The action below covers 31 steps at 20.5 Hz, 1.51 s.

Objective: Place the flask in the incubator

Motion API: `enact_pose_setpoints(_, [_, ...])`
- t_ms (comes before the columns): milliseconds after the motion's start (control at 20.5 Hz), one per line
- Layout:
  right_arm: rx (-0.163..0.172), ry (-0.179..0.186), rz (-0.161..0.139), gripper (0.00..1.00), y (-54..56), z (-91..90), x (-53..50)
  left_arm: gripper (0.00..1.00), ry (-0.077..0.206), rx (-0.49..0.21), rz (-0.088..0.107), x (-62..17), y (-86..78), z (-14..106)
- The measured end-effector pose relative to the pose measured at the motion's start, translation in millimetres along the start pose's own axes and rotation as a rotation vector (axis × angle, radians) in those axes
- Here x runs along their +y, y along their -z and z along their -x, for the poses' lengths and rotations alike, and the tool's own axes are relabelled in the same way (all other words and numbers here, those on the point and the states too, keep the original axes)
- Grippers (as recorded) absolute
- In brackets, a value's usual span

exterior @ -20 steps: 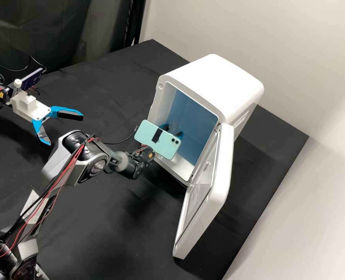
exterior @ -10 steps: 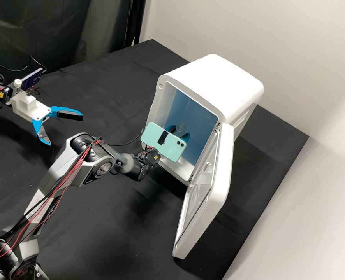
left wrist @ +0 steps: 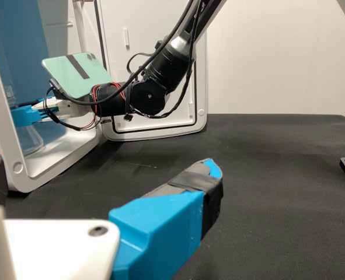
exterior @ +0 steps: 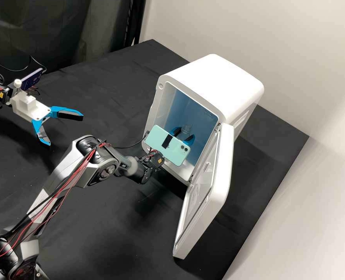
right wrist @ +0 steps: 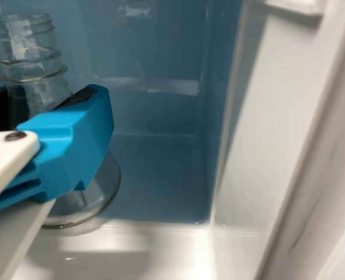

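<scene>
The clear glass flask stands upright inside the blue chamber of the white incubator. My right gripper is shut on its neck. In the right wrist view the flask has its round base close to the chamber floor, near the front sill, with a blue finger across it. The left wrist view has the flask behind the incubator's front frame. My left gripper hovers open over the bench far to the left, with nothing between its fingers.
The incubator door hangs wide open to the right of the chamber. A mint-green phone rides on my right wrist at the opening. The black bench stretches in front.
My right arm has pushed the flask deeper into the chamber, toward the right. The left arm has stayed put.
</scene>
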State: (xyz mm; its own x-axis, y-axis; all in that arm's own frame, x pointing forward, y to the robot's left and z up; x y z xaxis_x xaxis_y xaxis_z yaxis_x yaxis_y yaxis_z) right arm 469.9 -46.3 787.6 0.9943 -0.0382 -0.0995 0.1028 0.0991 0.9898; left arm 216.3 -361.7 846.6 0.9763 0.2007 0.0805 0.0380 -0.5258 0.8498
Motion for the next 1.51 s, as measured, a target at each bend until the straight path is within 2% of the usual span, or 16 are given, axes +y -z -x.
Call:
enact_pose_setpoints(683, [-0.002, -0.020, 0.001, 0.00, -6.7, -7.8, 4.0, 1.00, 0.000, 0.002, 0.000, 0.1, 0.4, 0.1])
enact_pose_setpoints(927, [-0.018, -0.033, -0.008, 0.00, -16.7, -10.5, 8.2, 1.00, 0.000, 0.002, 0.000, 0.1, 0.4, 0.1])
enact_pose_setpoints(1122, [-0.020, -0.040, -0.008, 0.00, -18.6, -11.5, 10.7, 1.00, 0.000, 0.002, 0.000, 0.1, 0.4, 0.1])
enact_pose_setpoints(1171, [-0.022, -0.039, -0.007, 1.00, -18.6, -11.7, 10.8, 1.00, 0.000, 0.002, 0.000, 0.1, 0.4, 0.1])
enact_pose_setpoints(1366, [-0.022, -0.038, -0.007, 1.00, -18.6, -11.7, 10.7, 1.00, 0.000, 0.002, 0.000, 0.1, 0.4, 0.1])
enact_pose_setpoints(1512, [-0.036, -0.025, -0.008, 1.00, -19.8, -11.8, 9.7, 1.00, 0.000, 0.002, 0.000, 0.1, 0.4, 0.1])
